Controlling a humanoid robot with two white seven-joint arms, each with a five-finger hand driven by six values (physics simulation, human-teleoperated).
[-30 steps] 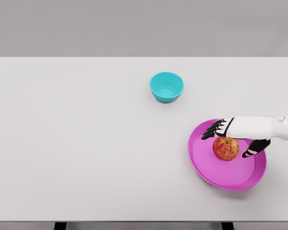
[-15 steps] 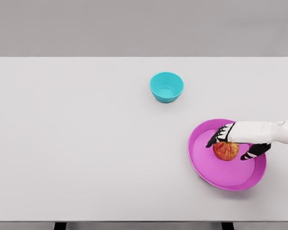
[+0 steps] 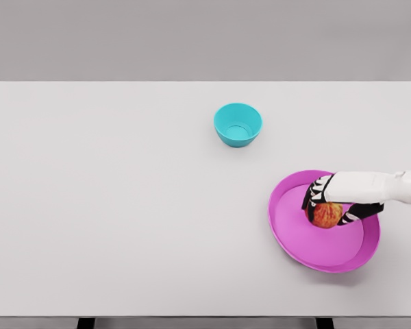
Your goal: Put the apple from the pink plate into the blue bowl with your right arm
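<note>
Near the worktop's (image 3: 123, 205) front right corner lies the plate (image 3: 308, 243), pink and round, its near rim closest to the front edge. The apple (image 3: 325, 215) rests on the plate's far half, toward the right edge of the worktop. The right hand (image 3: 327, 201) reaches in from the right edge and sits over the apple from above: its dark fingers (image 3: 314, 195) curl down the apple's left and far side, and the thumb presses against its right side, so the hand is closed around the fruit, which still touches the plate. Only the apple's lower front shows beneath the palm. Farther back, near the middle of the worktop and well apart from the plate, stands the bowl (image 3: 238, 124), upright.
</note>
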